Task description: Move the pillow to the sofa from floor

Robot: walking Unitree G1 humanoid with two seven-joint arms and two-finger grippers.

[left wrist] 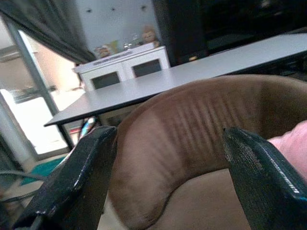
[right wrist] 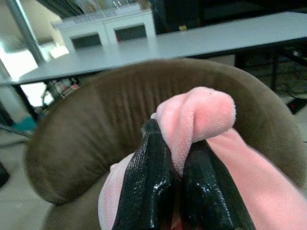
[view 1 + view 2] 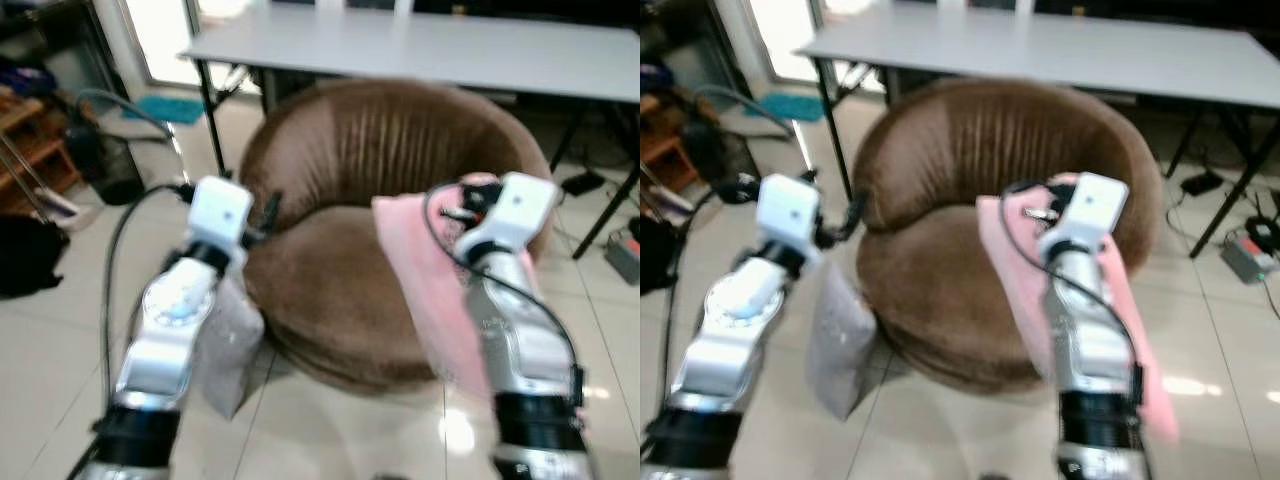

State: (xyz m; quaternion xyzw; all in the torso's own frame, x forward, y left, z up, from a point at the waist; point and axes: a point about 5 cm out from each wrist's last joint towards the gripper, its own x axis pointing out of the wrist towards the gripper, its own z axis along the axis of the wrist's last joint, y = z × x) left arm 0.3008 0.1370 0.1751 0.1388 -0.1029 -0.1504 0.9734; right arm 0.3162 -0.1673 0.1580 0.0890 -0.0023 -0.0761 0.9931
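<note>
I see pink plush pillow [image 3: 430, 280] draped over brown round sofa [image 3: 330, 270] seat's right edge, top corner pinched w/ right gripper [image 2: 175, 163].

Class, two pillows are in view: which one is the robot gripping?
The pink pillow, pinched by the right gripper over the brown sofa. The grey pillow leans ungripped on the floor beside the sofa.

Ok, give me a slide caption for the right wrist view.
Right tool pinching a fold of the soft pink pillow before the round brown velvet sofa.
</note>
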